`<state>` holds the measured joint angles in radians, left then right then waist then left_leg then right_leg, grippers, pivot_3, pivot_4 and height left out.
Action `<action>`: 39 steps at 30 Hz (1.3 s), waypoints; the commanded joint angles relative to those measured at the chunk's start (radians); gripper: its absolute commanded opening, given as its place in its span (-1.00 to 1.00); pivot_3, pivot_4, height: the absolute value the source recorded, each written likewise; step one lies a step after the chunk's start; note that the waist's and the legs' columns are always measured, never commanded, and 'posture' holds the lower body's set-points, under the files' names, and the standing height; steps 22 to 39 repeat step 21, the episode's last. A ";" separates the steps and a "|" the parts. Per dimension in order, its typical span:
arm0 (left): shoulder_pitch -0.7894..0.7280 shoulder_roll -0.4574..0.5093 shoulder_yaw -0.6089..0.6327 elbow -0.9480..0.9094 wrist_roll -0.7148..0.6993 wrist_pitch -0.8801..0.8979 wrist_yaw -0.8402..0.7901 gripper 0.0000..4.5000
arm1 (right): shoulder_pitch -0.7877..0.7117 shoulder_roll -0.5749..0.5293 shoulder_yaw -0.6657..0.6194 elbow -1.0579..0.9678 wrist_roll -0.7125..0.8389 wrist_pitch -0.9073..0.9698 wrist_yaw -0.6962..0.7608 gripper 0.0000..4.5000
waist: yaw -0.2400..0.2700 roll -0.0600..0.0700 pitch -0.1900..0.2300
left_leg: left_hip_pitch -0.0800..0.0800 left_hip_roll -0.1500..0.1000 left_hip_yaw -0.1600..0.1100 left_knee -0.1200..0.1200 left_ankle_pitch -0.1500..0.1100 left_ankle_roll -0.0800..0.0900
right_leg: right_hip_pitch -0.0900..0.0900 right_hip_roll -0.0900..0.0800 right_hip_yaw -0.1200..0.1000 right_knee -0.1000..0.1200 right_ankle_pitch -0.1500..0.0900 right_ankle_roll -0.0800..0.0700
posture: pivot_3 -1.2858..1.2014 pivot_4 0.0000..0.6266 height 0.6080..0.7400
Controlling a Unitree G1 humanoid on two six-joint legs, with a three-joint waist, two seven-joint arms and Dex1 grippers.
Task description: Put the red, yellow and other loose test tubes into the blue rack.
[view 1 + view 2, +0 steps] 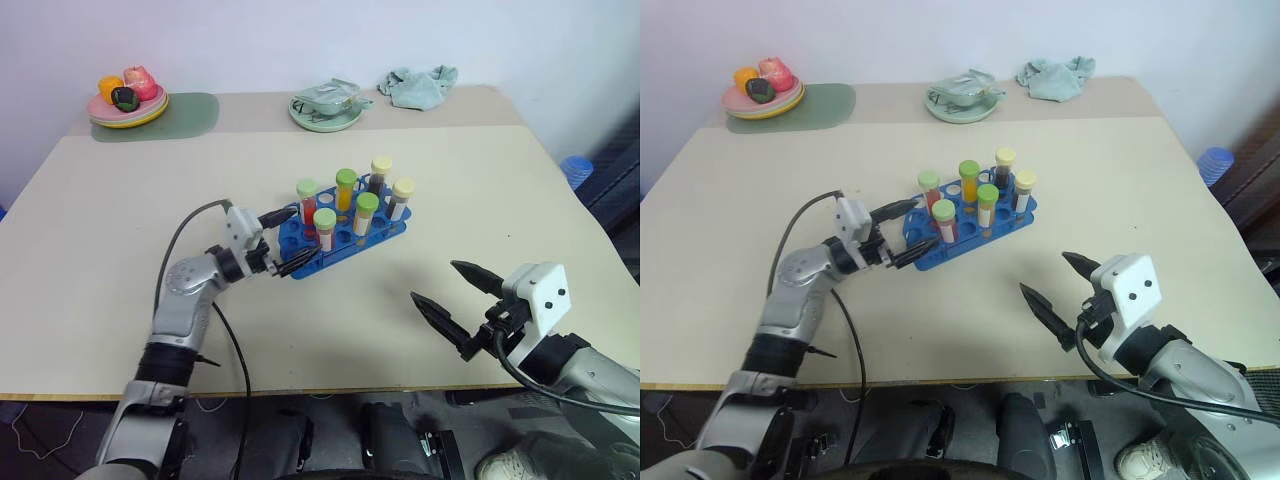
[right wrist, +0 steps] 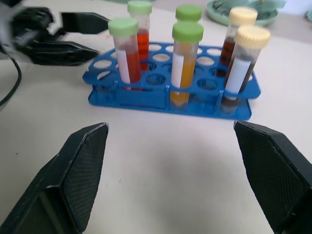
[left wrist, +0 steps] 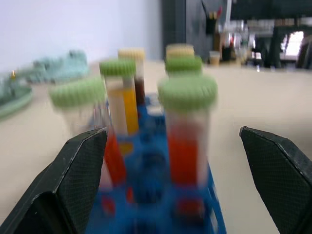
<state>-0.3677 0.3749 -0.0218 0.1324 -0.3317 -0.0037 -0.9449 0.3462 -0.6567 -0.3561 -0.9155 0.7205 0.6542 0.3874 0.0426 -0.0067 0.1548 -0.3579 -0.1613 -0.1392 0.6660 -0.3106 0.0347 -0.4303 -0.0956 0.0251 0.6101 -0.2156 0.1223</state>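
Beige desk (image 1: 120,200) carries the bright blue plastic rack (image 1: 340,238) at centre, six capped clear tubes (image 1: 325,226) upright in its holes, none loose. Left claw (image 1: 283,243) sits at the rack's near end, fingers apart, holding nothing; judged a release. Right claw (image 1: 455,300) spread, well apart.

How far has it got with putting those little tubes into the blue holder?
It looks finished. Six capped clear plastic tubes stand upright in the blue plastic rack. No loose tube shows on the beige table. The left gripper and the right gripper are open, holding nothing.
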 commanded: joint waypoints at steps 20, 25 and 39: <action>0.365 0.378 0.301 -0.357 -0.255 0.306 -0.118 0.98 | 0.088 -0.028 -0.225 0.235 -0.108 -0.184 0.233 0.88 | -0.002 0.004 0.005 | 0.001 0.000 0.000 -0.002 -0.005 0.003 | 0.000 0.000 0.000 0.000 0.000 0.000 | 0.03 -0.52 1.00; 0.378 0.380 0.301 -0.368 -0.260 0.315 -0.118 0.98 | 0.077 -0.034 -0.226 0.247 -0.108 -0.183 0.238 0.88 | -0.002 0.004 0.005 | 0.001 0.000 0.000 -0.002 -0.005 0.003 | 0.000 0.000 0.000 0.000 0.000 0.000 | 0.03 -0.52 1.00; 0.378 0.380 0.301 -0.368 -0.260 0.315 -0.118 0.98 | 0.077 -0.034 -0.226 0.247 -0.108 -0.183 0.238 0.88 | -0.002 0.004 0.005 | 0.001 0.000 0.000 -0.002 -0.005 0.003 | 0.000 0.000 0.000 0.000 0.000 0.000 | 0.03 -0.52 1.00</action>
